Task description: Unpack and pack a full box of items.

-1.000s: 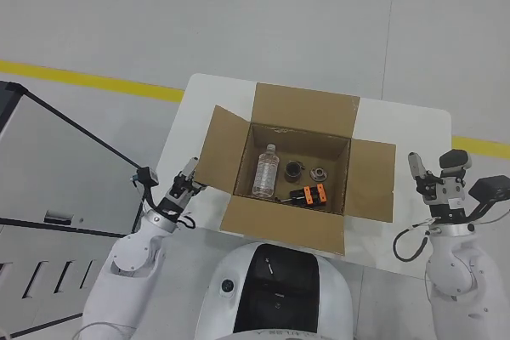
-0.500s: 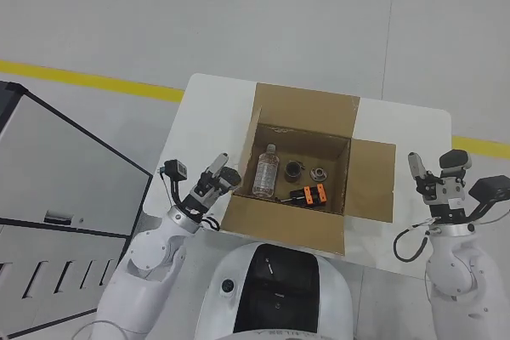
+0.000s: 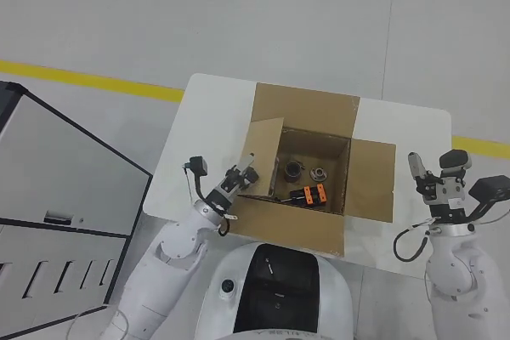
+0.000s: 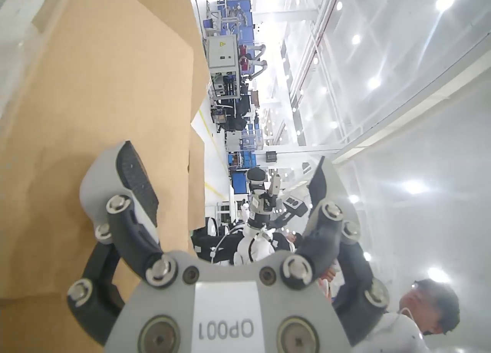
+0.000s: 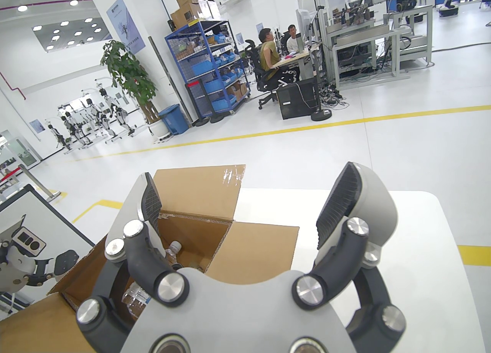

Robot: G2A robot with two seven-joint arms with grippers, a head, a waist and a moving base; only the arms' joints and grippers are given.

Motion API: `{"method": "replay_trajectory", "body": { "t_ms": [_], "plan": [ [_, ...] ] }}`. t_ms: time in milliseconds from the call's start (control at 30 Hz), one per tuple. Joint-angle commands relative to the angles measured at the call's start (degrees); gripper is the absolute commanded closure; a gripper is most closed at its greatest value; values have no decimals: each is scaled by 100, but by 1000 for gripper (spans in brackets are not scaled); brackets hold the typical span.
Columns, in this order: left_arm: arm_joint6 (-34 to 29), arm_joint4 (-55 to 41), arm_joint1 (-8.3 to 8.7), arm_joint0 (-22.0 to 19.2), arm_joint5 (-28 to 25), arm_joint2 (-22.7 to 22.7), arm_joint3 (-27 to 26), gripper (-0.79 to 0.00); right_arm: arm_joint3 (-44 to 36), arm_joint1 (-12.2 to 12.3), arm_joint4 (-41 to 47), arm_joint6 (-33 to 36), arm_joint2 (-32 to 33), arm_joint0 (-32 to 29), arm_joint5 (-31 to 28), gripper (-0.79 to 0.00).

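Observation:
An open cardboard box (image 3: 306, 106) sits on the white table (image 3: 408, 119). Inside lie two small black round parts (image 3: 291, 170) and an orange-and-black item (image 3: 310, 195). The box's left flap (image 3: 263, 157) stands tilted up over the opening, and its brown face (image 4: 96, 101) is close in the left wrist view. My left gripper (image 3: 245, 172) (image 4: 226, 178) is open, one finger against that flap. My right gripper (image 3: 433, 166) (image 5: 245, 201) is open and holds nothing, off the box's right flap (image 3: 370, 178). A clear bottle (image 5: 174, 247) lies in the box (image 5: 191, 231).
A grey cabinet with a black frame (image 3: 59, 170) stands left of the table. The near flap (image 3: 280, 225) hangs over the table's front edge. Bare table lies beyond the right flap (image 5: 383, 224). A yellow line (image 3: 85, 81) crosses the floor behind.
My left arm has swung right to the box and raised the left flap from flat to tilted over the opening, hiding the bottle in the top view. The right arm has not moved.

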Motion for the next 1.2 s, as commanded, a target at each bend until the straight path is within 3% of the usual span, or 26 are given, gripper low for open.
{"method": "replay_trajectory", "body": {
  "t_ms": [0, 433, 733, 1167],
  "plan": [
    [98, 318, -11, -137, -80, 76, 129, -785, 0, 0, 1, 0, 1, 0, 0, -785],
    [667, 1930, -141, -936, -181, 741, 732, -785, 0, 0, 1, 0, 1, 0, 0, -785],
    [507, 3072, -98, -1058, -379, 814, 1258, -785, 0, 0, 1, 0, 1, 0, 0, -785],
    [636, 2680, -93, -1004, -436, 595, 708, -785, 0, 0, 1, 0, 1, 0, 0, -785]
  ]
}}
